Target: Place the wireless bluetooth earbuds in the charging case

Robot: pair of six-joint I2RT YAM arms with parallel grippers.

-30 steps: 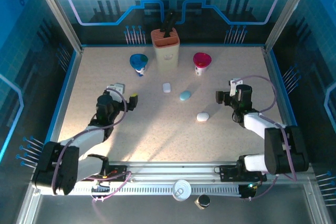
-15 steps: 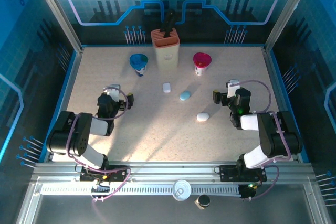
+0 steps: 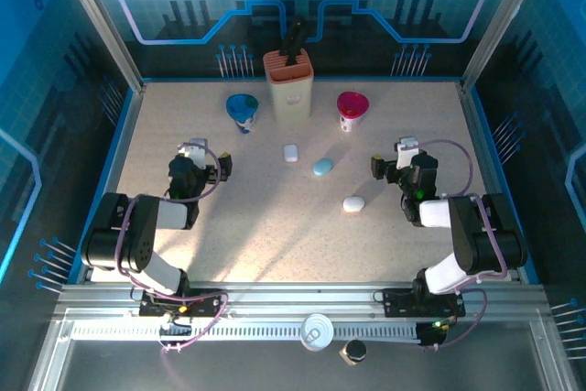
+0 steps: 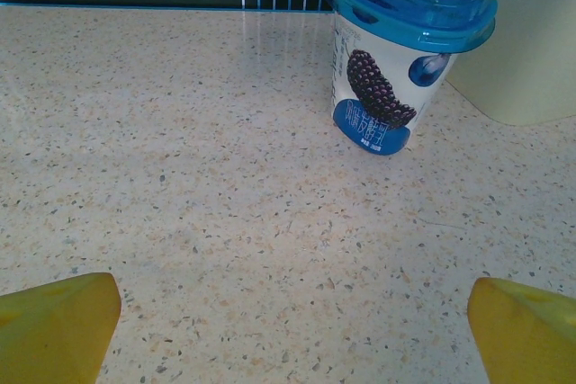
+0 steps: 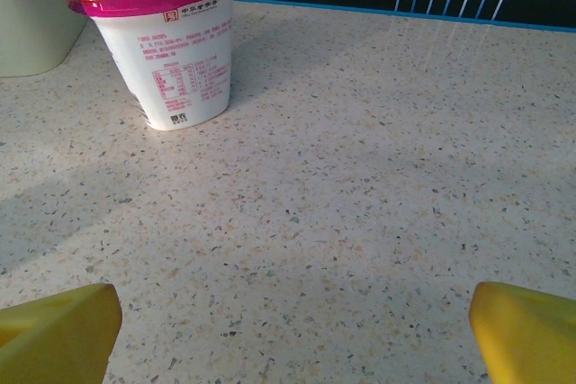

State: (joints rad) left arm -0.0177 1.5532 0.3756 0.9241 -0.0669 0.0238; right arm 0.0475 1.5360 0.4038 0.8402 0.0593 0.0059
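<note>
Three small pebble-shaped charging cases lie mid-table in the top view: a white one (image 3: pixel 291 153), a blue one (image 3: pixel 322 167) and a white one (image 3: pixel 353 203). All look closed. The earbuds are out of view. My left gripper (image 3: pixel 201 158) rests low over the table, well left of the cases. It is open, and its yellow fingertips (image 4: pixel 54 325) stand wide apart over bare tabletop. My right gripper (image 3: pixel 401 160) sits to the right of the cases. It too is open, with nothing between its fingertips (image 5: pixel 526 334).
A blue-lidded yogurt cup (image 4: pixel 409 51) stands ahead of the left gripper. A pink-lidded cup (image 5: pixel 157 38) stands ahead and left of the right gripper. Between them at the back is a cream knife block (image 3: pixel 288 89). Blue rails edge the speckled table (image 3: pixel 275 235).
Both arms have changed posture. The left gripper has shifted a little toward the far side, the right gripper slightly left. The jaws stayed wide and the cases have not moved.
</note>
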